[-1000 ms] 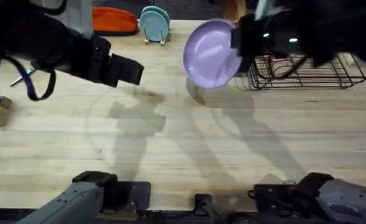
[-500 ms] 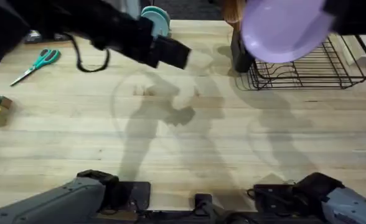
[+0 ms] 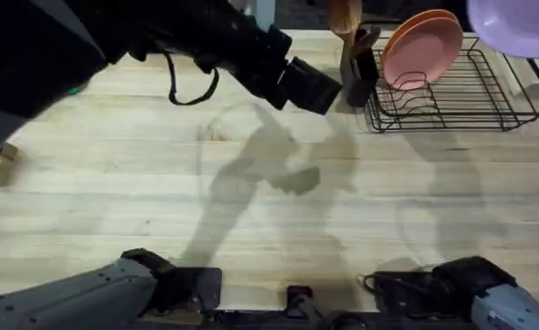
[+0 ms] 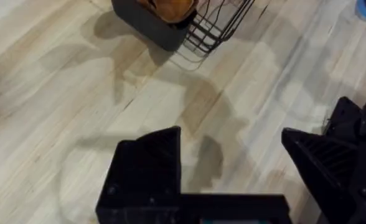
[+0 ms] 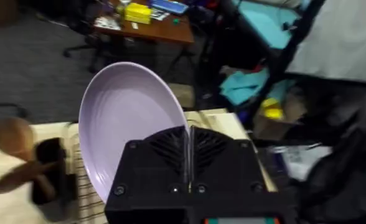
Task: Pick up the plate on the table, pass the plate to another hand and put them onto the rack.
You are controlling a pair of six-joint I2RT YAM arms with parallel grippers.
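The left gripper (image 4: pixel 233 168) hung open and empty over the table (image 3: pixel 251 192) — it had drifted right. Within a second the plate (image 3: pixel 517 26), clamped in the right gripper (image 5: pixel 188 146), had risen above the rack (image 3: pixel 453 92) — handover done, placement pending.

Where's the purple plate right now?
The purple plate is at the overhead view's top right, above the black rack, clamped in the right gripper, right of the pink plate.
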